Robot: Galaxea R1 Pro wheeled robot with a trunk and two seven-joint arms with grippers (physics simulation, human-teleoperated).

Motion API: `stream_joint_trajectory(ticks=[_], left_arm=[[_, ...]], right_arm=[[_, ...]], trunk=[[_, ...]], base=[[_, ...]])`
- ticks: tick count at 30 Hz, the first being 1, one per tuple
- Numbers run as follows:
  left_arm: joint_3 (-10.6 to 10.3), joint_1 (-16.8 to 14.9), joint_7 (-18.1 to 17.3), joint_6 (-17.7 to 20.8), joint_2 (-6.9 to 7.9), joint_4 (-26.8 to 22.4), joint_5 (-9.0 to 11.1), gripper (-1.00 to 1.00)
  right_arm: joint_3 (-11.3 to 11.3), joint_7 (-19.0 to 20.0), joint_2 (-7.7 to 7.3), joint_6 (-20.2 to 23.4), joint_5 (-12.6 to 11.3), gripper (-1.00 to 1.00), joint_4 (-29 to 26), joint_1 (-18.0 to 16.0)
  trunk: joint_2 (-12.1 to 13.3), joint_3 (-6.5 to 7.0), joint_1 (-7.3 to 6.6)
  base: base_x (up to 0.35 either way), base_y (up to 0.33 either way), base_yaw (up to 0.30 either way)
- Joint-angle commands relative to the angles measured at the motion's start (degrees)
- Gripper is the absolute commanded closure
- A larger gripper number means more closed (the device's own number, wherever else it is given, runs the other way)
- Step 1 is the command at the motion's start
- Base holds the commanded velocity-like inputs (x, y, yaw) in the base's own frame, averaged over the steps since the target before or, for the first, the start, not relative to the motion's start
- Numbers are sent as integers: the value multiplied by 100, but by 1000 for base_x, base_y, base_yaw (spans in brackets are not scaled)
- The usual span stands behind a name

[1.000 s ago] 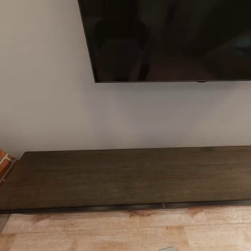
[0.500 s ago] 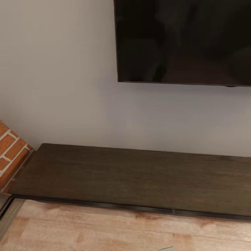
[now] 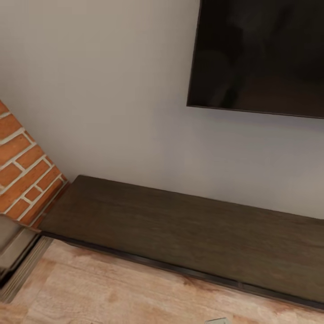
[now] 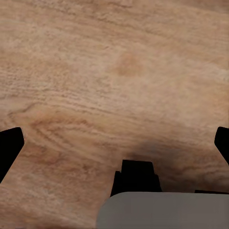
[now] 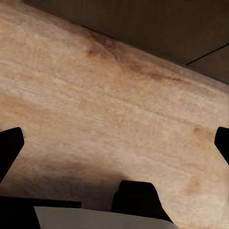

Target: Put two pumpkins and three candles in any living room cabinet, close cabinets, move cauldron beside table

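Head view: cabinet [image 3: 180, 234] against wall under TV [image 3: 265, 54], drawer fronts flush, brick column [image 3: 22, 175] at its left end. Left end effector [image 4: 114, 143] and right end effector [image 5: 114, 148] spread wide, empty, over wood floor [image 4: 95, 71]

The left claw [image 4: 114, 143] has matte black fingers [image 4: 9, 148] with squared tips, a black block between them and a pale grey rounded housing [image 4: 162, 210] behind. The right claw [image 5: 114, 143] has the same black fingers [image 5: 9, 145], black block and pale grey housing [image 5: 95, 218].
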Motion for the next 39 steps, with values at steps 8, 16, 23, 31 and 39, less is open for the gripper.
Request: stream_joint_trajectory(ticks=[8,16,23,31,39], left_arm=[[-3,66,3,-1,-23,-25,12,-100],[8,256,13,-4,-18,-20,8,-100],[5,264,17,-5,-17,-18,8,-100],[2,264,16,-5,-17,-21,8,-100],[1,264,17,-6,-17,-18,-3,-100]], right_arm=[[13,-15,-116,49,43,-100,67,44],[15,60,-210,47,18,-100,96,44],[12,79,-218,45,12,-100,105,46],[11,75,-218,45,12,-100,106,50],[13,72,-205,38,12,-100,104,75]], trunk=[[0,0,0],[0,3,0],[0,59,0],[0,132,0],[0,205,0]], base=[[0,0,126],[0,0,0],[0,0,0],[0,0,0],[0,0,0]])
